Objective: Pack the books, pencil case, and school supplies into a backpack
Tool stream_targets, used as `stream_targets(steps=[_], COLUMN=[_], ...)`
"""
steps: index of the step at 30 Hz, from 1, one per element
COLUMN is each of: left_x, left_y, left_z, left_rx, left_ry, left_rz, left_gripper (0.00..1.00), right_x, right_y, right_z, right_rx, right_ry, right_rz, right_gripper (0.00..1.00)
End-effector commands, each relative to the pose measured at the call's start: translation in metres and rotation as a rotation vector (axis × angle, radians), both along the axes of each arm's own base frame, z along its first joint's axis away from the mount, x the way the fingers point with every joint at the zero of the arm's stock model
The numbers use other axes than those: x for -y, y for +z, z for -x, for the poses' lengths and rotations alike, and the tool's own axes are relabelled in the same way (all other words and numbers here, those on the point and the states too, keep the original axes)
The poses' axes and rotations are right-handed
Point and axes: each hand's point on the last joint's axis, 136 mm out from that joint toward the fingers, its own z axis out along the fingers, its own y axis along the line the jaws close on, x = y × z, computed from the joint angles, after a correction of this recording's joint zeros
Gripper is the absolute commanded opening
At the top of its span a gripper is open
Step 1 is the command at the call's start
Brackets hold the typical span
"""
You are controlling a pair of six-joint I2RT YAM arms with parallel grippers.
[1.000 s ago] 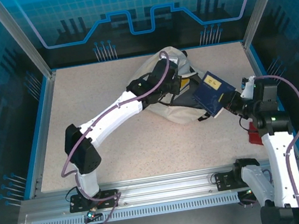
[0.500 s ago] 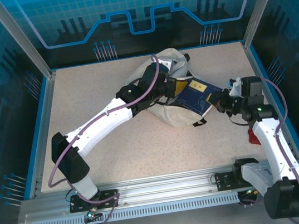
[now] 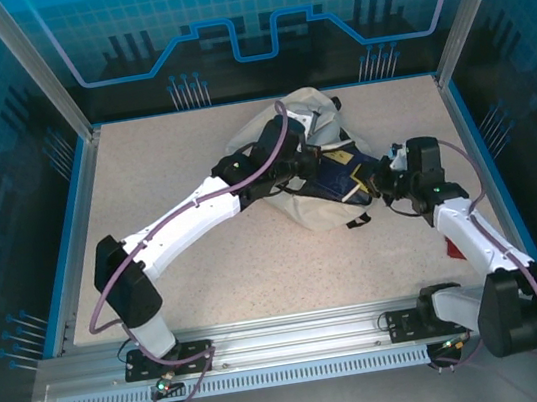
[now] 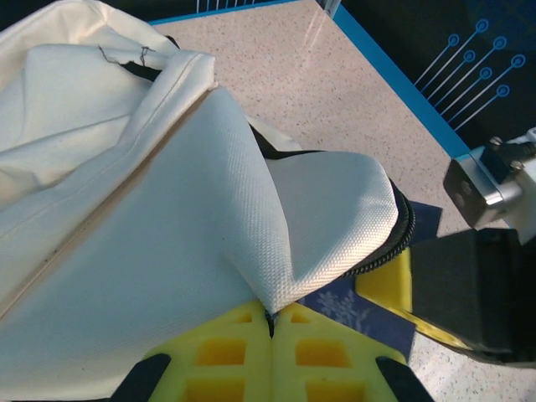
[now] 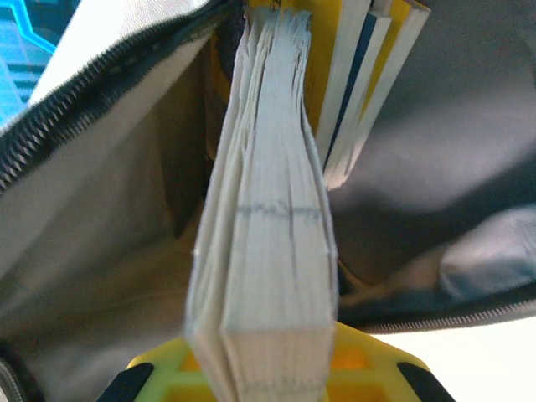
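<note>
A: Where does the bag sit?
B: The large cream soft-fabric backpack (image 3: 313, 213) lies on the speckled beige desk (image 3: 172, 165), in the far half and a little right of centre. Its opening faces the right arm.

A: Left side?
B: The yellow left fingers (image 4: 243, 347) are pressed together on a fold of the backpack's cream flap, near the dark zipper (image 4: 394, 243). The flap is raised off the body of the bag.

A: Right side?
B: The right fingers (image 5: 360, 368) pinch the near end of a dark blue softcover book with a yellow label (image 3: 347, 171). The right wrist view shows the blue book (image 5: 268, 251) edge-on, its pale pages slightly fanned. Its far end is past the zipper teeth and inside the grey lining.

A: Anything already in the bag?
B: Other thin books (image 5: 356, 75), yellow, white and blue at their edges, stand just beside the blue book, deeper in. How many there are cannot be told.

A: Anything else on the desk?
B: A small red item (image 3: 454, 242) near the right edge, partly hidden by the right arm; what it is cannot be made out
</note>
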Motion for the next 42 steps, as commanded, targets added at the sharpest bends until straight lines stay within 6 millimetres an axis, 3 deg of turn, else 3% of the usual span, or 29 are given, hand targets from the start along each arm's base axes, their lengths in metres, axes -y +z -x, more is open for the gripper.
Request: stream_targets(steps=[1,7,16,20,26,33,38,40,42], left_x=[0.015,0.014,0.014,0.011,0.009,0.011,0.014,0.014,0.013], left_y=[0.028,0.026,0.023,0.023,0.028,0.029,0.022,0.02,0.02], left_z=[0.003,0.003,0.003,0.001,0.002,0.002,0.003,0.003,0.002], left_rx=[0.03,0.018,0.007,0.007,0.009,0.002,-0.015,-0.018,-0.017], left_ry=[-0.042,-0.035,-0.024,-0.01,-0.003,-0.012,-0.021,-0.02,-0.019], left_rz=[0.094,0.097,0.096,0.091,0.102,0.107,0.103,0.101,0.102], left_gripper=[0.0,0.0,0.0,0.0,0.0,0.0,0.0,0.0,0.0], right_x=[-0.008,-0.02,-0.029,-0.046,-0.068,-0.076,-0.066,-0.067,-0.068], right_y=[0.028,0.013,-0.04,-0.053,-0.054,-0.056,-0.067,-0.065,-0.079], right_z=[-0.026,-0.044,-0.081,-0.101,-0.125,-0.111,-0.09,-0.091,-0.084], right_rx=[0.14,0.124,0.017,0.002,0.009,0.011,-0.048,-0.043,-0.082], right_ry=[-0.023,-0.035,-0.066,-0.039,0.018,0.062,0.046,0.043,0.045], right_rz=[-0.068,-0.023,0.021,0.016,-0.001,-0.002,0.044,0.034,0.031], right_gripper=[0.0,0.01,0.07,0.13,0.34,0.57,0.57,0.54,0.49])
